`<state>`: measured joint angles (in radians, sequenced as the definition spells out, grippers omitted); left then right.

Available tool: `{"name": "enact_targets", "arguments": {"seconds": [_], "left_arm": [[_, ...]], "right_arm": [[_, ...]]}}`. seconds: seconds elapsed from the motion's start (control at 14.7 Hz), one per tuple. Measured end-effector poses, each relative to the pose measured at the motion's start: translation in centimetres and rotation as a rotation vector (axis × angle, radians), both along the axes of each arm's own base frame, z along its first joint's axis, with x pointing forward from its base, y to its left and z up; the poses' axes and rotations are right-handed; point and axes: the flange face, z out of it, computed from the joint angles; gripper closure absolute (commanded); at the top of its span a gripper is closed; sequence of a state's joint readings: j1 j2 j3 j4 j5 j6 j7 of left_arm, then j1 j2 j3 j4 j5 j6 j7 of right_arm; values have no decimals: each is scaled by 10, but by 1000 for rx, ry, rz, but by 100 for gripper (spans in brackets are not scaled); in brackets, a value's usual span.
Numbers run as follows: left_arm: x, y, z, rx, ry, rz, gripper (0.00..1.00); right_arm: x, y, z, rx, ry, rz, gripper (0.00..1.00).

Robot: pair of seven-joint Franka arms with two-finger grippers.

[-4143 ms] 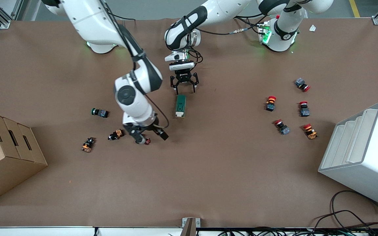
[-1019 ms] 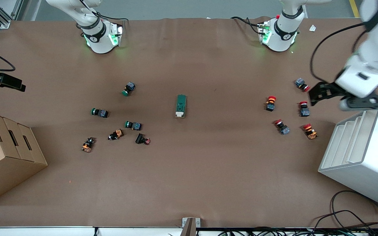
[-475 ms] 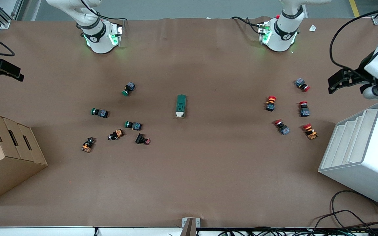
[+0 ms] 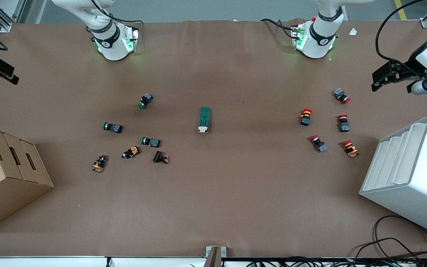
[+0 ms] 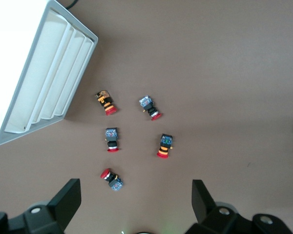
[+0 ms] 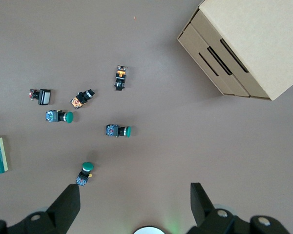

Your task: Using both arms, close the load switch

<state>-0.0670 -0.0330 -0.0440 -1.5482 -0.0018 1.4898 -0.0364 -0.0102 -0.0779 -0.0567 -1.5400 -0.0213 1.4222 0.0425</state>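
Lying mid-table, load switch [image 4: 204, 119] well apart from both open pincers.

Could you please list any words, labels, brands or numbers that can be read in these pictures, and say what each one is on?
No text can be read in any view.
Black band around each white robot arm base: white markings, too small to read.
Small dark green rectangular load switch: no legible label.
Brown cardboard box and white ribbed plastic bin: no print visible.

Matt brown paper-like sheet covers the table [image 4: 235, 193]. A corrugated cardboard box [image 4: 2, 174], a smooth white plastic-looking bin [image 4: 421, 185], and glossy white arm bases [image 4: 113, 40] stand on it.
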Motion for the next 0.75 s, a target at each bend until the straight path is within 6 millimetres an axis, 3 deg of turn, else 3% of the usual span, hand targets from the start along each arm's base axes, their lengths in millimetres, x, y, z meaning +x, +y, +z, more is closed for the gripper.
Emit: {"name": "enact_targets", "arguments": {"seconds": [0.34, 0.75], "left_arm": [[-22, -6, -6, 12, -14, -7, 0], [-26, 4, -3, 14, -23, 16, 0]], "right_arm": [[0, 0, -1, 0, 3, 0, 0], [-2, 0, -2, 1, 18, -1, 0]]}}
